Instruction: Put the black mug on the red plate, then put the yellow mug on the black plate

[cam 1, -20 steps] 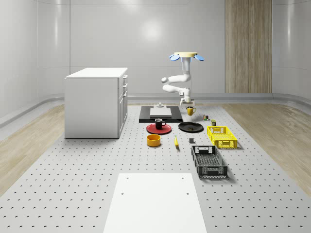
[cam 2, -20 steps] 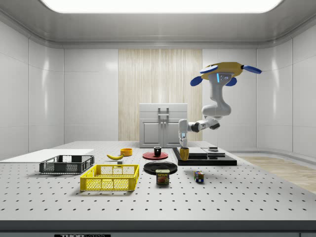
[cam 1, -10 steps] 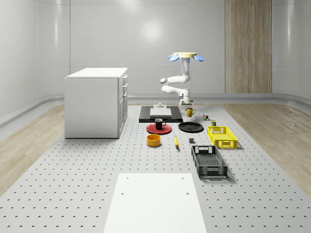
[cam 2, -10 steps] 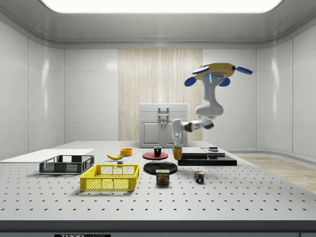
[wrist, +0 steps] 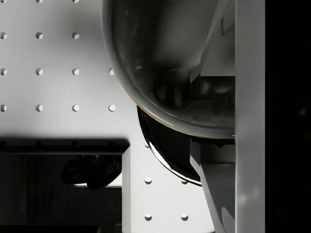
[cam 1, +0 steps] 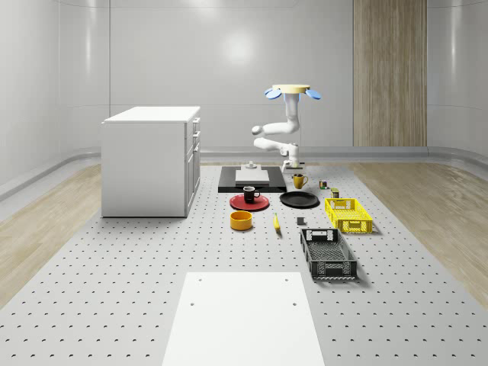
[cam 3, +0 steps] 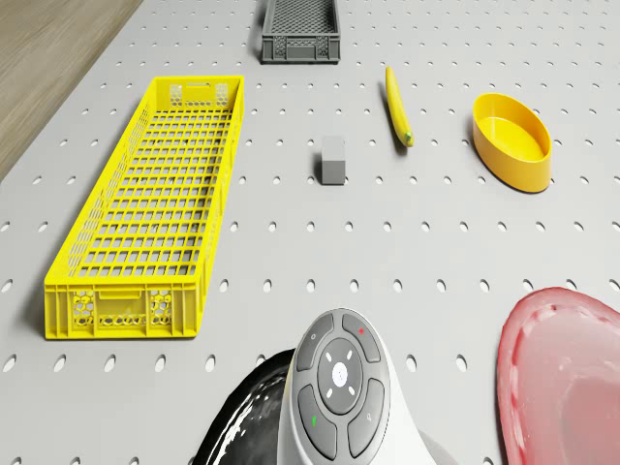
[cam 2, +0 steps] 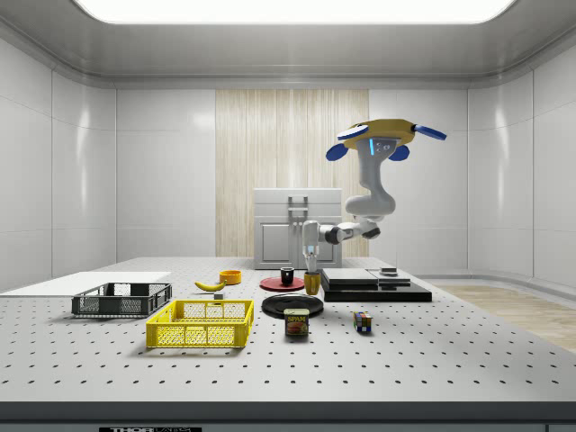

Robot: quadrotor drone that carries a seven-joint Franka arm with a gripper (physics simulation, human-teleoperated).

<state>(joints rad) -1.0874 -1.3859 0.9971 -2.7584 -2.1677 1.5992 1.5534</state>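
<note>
Hovering above the far end of the perforated surface (cam 1: 114, 290), the drone (cam 2: 375, 137) hangs its white arm (cam 2: 364, 193) down, elbow bent, forearm reaching level toward the side view's left and wrist turned straight down. The gripper (cam 2: 311, 270) is closed on the yellow mug (cam 2: 312, 283), carried upright over the far edge of the glossy, round black plate (cam 2: 292, 305). The black mug (cam 1: 248, 194) stands on the flat red plate (cam 1: 249, 202) beside it. Nearer lie a long yellow lattice crate (cam 3: 155, 213), a shallow yellow bowl (cam 3: 511, 141) and a slim banana (cam 3: 397, 105).
</note>
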